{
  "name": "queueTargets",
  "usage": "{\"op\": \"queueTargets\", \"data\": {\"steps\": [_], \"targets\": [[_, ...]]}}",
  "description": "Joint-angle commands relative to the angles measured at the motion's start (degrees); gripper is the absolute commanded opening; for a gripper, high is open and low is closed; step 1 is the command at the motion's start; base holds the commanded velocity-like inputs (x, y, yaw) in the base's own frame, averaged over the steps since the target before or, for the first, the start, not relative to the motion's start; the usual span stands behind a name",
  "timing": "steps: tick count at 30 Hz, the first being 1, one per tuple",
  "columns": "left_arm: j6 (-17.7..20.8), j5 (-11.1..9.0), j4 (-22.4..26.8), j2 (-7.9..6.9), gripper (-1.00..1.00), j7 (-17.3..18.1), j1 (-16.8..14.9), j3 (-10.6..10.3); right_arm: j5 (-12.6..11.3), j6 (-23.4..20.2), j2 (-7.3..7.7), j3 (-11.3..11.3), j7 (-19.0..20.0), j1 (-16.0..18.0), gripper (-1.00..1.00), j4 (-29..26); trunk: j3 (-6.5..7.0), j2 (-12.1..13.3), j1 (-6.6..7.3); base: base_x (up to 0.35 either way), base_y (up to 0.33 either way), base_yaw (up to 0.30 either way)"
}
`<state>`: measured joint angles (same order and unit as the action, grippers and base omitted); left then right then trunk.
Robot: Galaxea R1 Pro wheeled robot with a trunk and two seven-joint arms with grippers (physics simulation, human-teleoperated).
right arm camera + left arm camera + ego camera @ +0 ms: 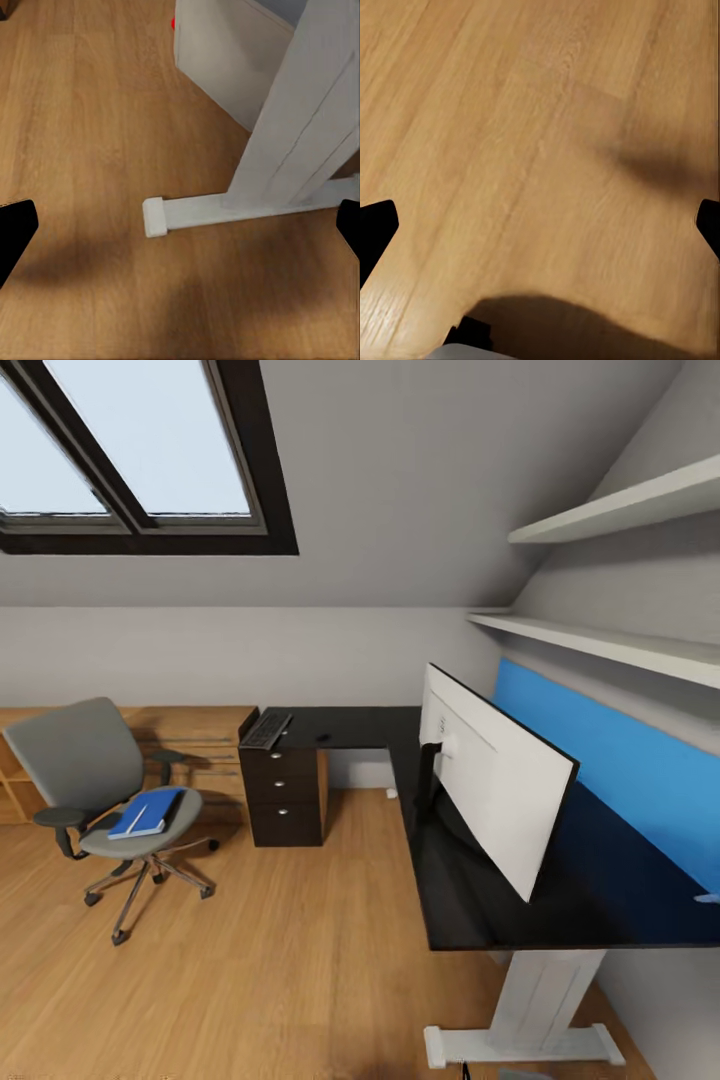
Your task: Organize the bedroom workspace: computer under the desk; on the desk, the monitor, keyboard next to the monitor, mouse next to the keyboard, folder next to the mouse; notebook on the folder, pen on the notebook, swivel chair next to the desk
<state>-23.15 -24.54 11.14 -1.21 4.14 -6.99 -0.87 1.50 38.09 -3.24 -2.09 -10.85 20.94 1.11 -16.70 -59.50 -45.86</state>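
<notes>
Left gripper (540,225): fingers wide apart, holding nothing, over bare wood floor (510,112). Right gripper (180,225): spread wide, empty, above floor near the desk's white leg (292,150). One desk (500,900), carrying one monitor (495,780), one keyboard (265,730). One swivel chair (100,790), one blue folder (148,812) on its seat.

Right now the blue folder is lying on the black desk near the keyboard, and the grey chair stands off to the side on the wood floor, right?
Not quite. The head view shows the blue folder lying on the seat of the grey chair, not on the black desk. The rest holds: the keyboard is on the desk, and the chair stands aside on the wood floor.
</notes>
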Motion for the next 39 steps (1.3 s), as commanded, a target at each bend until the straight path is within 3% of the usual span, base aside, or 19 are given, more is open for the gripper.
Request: {"op": "queueTargets", "data": {"steps": [1,20,39], "targets": [[-0.2,-0.6,-0.1,-0.02,1.0,0.4,0.0,-0.1,0.2,0.2,0.0,-0.2,-0.1,0.1,1.0,0.1,-0.12,-0.1,0.02,-0.197,-0.252,0.0],[-0.2,-0.6,-0.1,-0.08,1.0,0.4,0.0,0.0,0.2,0.2,0.07,-0.2,-0.2,0.1,1.0,0.1,-0.52,-0.1,0.02,-0.237,-0.192,0.0],[-0.2,-0.6,-0.1,-0.1,1.0,0.4,0.0,0.0,0.2,0.2,0.07,-0.2,-0.1,0.1,1.0,0.1,-0.53,-0.1,0.02,-0.017,-0.014,0.0]]}}
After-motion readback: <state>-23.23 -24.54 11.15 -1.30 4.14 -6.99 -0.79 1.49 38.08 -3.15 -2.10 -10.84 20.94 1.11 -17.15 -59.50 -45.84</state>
